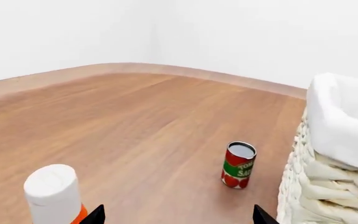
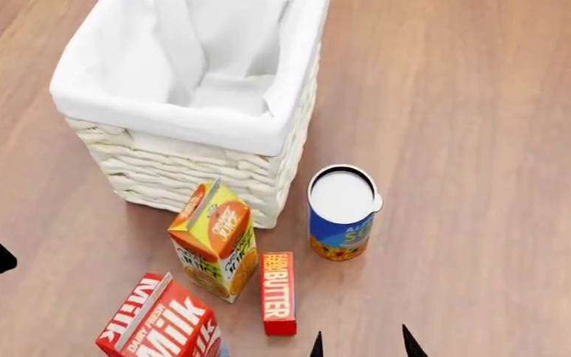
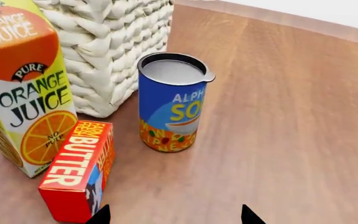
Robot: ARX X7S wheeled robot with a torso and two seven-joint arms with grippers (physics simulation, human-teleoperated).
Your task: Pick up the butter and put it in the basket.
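The right gripper [image 3: 174, 215] is spread wide and holds nothing, and the butter [image 3: 79, 170] lies just ahead of its left fingertip, touching the juice carton [image 3: 26, 84], so it should slide left before squeezing.

Your butter [image 2: 279, 292] lies flat just right of the juice carton [image 2: 215, 239], near the basket [image 2: 181, 111]; your right gripper [image 2: 362, 345], fingertips apart, sits beside it.

Butter [image 2: 279, 293] right of juice carton [image 2: 214, 241], before basket [image 2: 188, 121].
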